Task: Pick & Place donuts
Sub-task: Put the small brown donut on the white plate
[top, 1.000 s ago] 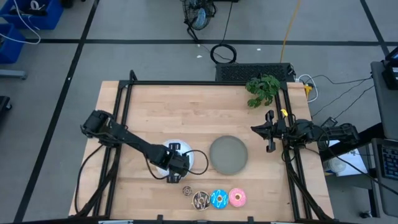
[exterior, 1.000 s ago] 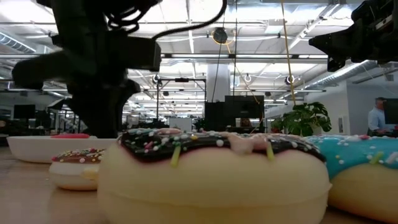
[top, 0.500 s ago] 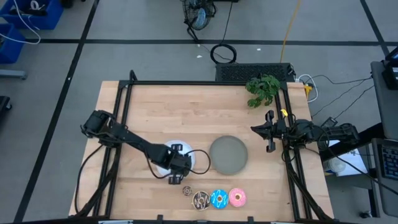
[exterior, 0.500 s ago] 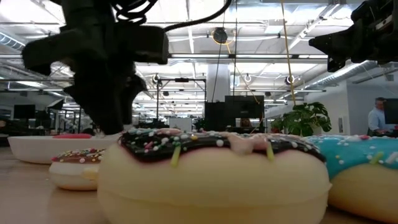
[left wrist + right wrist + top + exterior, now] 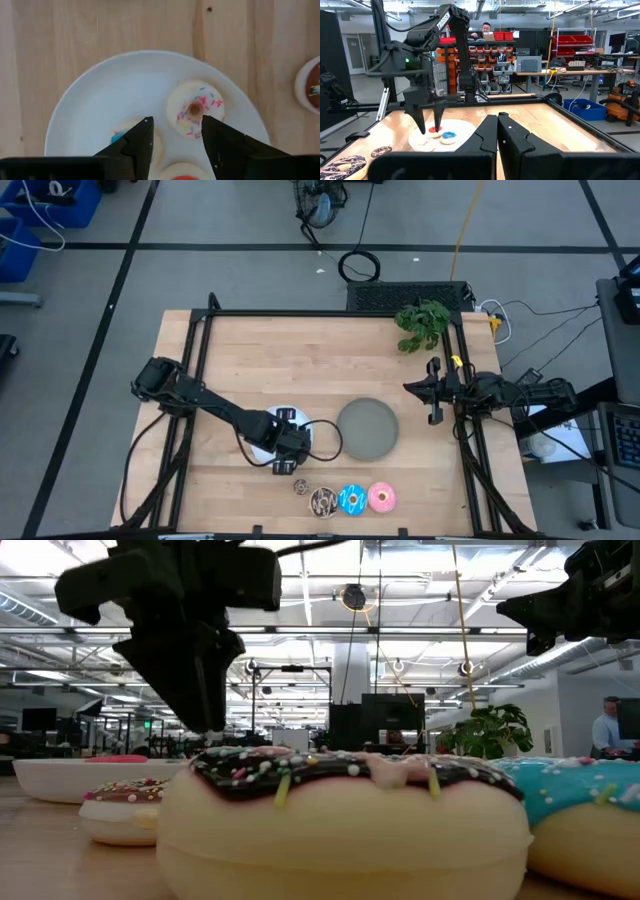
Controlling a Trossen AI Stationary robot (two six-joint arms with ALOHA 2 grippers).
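Observation:
My left gripper [image 5: 176,131] hangs open above the round white plate [image 5: 100,100], fingers pointing down, touching nothing. Three tiny donuts lie on that plate: a white-pink one [image 5: 195,109], a blue one [image 5: 119,137] partly hidden behind one finger, and a red one [image 5: 182,176]. Near the table's near edge a tiny brown donut [image 5: 302,487], the dark brown sprinkled donut [image 5: 323,500], the larger blue donut [image 5: 351,499] and the pink donut [image 5: 382,498] rest flat on the wood. My right gripper [image 5: 433,395] waits shut at the table's right edge.
A round grey plate [image 5: 367,430] lies right of the white plate. A green plant [image 5: 422,325] stands at the far right corner. Black frame rails [image 5: 330,313] border the table. Bare wood stretches across the far half.
My left gripper has risen straight up from the white plate, its fingertips now higher above the plate's rim in the low view. The donuts and my right arm have kept still.

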